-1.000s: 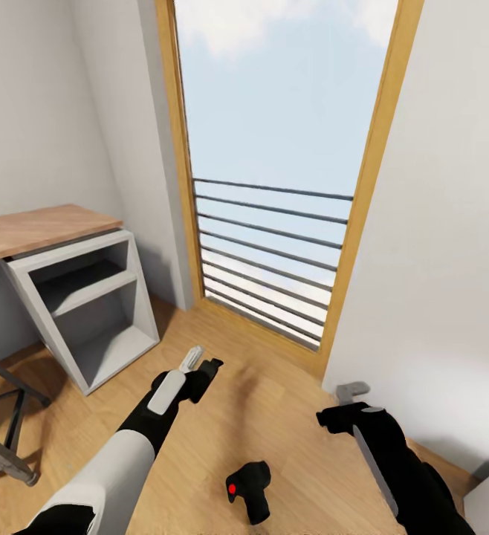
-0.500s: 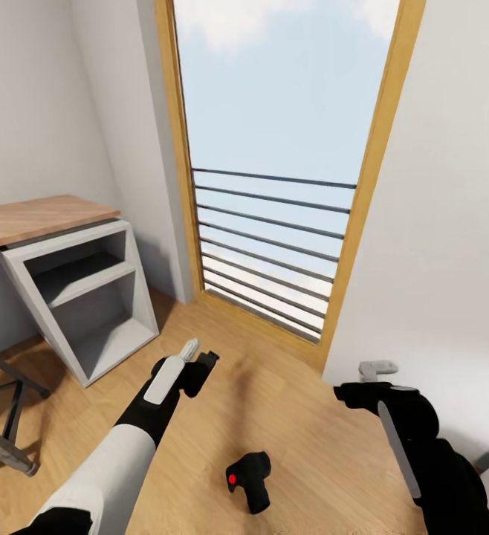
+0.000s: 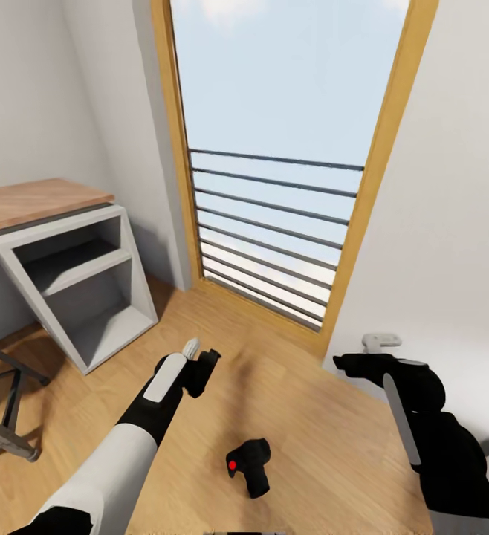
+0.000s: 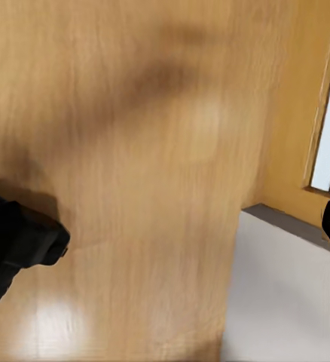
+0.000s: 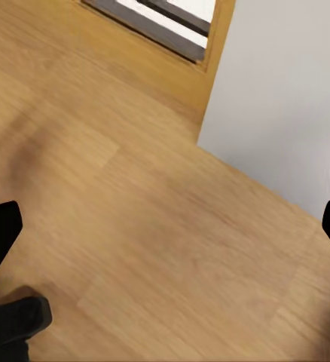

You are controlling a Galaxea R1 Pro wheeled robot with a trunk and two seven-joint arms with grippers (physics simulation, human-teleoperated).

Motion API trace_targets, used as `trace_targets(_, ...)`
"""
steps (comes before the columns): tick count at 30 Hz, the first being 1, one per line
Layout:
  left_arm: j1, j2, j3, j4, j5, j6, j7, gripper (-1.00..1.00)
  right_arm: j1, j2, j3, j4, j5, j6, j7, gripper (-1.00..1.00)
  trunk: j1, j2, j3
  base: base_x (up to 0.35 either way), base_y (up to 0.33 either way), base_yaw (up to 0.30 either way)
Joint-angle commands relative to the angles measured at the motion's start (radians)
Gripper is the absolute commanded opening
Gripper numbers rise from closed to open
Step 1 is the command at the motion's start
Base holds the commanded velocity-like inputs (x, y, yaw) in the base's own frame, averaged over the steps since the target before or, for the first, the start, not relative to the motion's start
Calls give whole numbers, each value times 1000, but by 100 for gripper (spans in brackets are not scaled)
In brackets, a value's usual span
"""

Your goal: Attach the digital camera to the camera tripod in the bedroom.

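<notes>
We see a light wood plank floor (image 3: 289,416) carrying everything here. On it the digital camera (image 3: 249,464) lies in the open, well apart from the white shelf unit (image 3: 81,290) standing near the wall. The camera tripod (image 3: 7,416) has a foot planted on the planks.

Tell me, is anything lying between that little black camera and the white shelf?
Head view: only bare wood floor separates the digital camera from the white shelf, with the left arm above.
</notes>
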Motion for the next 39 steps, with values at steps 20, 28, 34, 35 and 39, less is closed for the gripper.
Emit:
trace_targets(20,7,5,-67,16,160,-181,67,100,-14,10,1,-3,-7,4,65,100,9,-5,-78,0,0,0)
trace_targets(28,16,4,-76,26,248,-312,104,100,-16,52,4,-3,-8,4,67,100,12,-7,-109,0,0,-53)
trace_targets(34,20,2,-80,23,266,-413,174,100,-12,76,4,-3,-8,4,66,100,15,-8,-132,0,0,-194)
trace_targets(35,22,3,-80,22,268,-428,187,100,-11,80,4,-3,-8,4,66,100,15,-9,-136,0,0,-235)
trace_targets(39,25,2,-82,18,273,-457,212,100,-8,87,6,-3,-8,4,66,100,17,-10,-152,0,0,-246)
